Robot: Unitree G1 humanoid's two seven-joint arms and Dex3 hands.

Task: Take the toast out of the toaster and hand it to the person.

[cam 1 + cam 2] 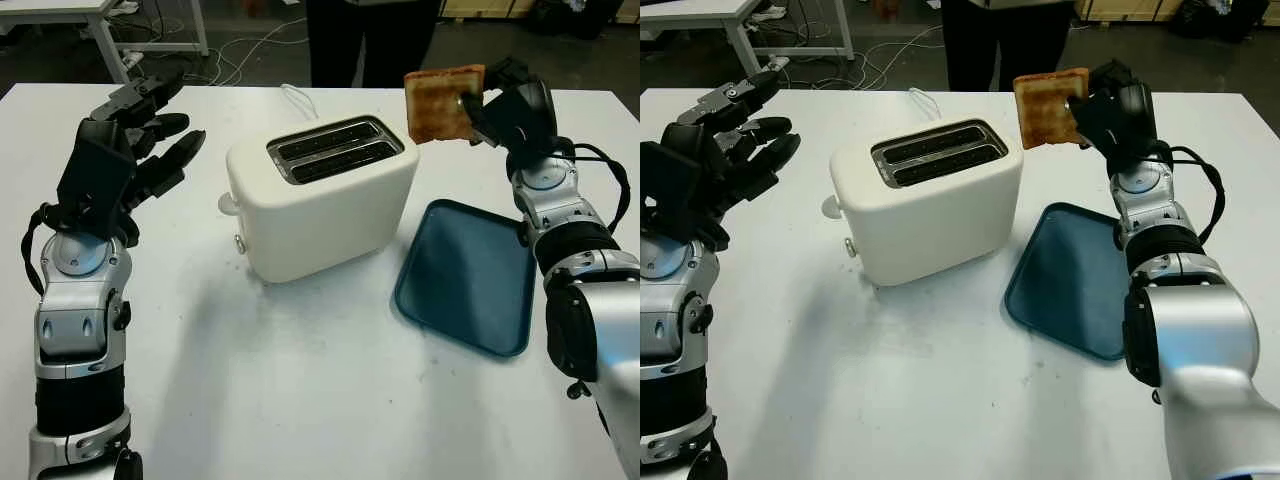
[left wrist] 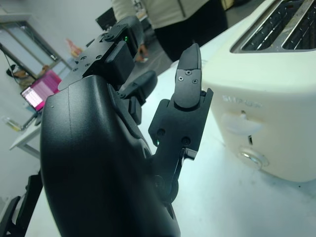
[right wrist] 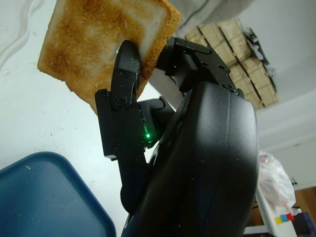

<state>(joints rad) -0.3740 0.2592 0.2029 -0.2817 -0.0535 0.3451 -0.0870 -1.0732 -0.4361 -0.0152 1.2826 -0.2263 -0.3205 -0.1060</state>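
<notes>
A browned slice of toast (image 1: 441, 102) is held upright in the air by my right hand (image 1: 487, 108), to the right of and above the toaster. Up close in the right wrist view, black fingers (image 3: 123, 84) pinch the toast (image 3: 98, 39) at one edge. The white two-slot toaster (image 1: 320, 195) stands mid-table with both slots showing dark. My left hand (image 1: 150, 135) hovers open to the left of the toaster, and the toaster's side (image 2: 266, 113) shows close in the left wrist view. A person (image 1: 370, 40) in a light top and dark trousers stands behind the table's far edge.
A dark blue tray (image 1: 470, 275) lies on the white table (image 1: 300, 400) right of the toaster, under my right forearm. The toaster's white cord (image 1: 297, 98) trails toward the far edge. Desks and cables fill the floor beyond.
</notes>
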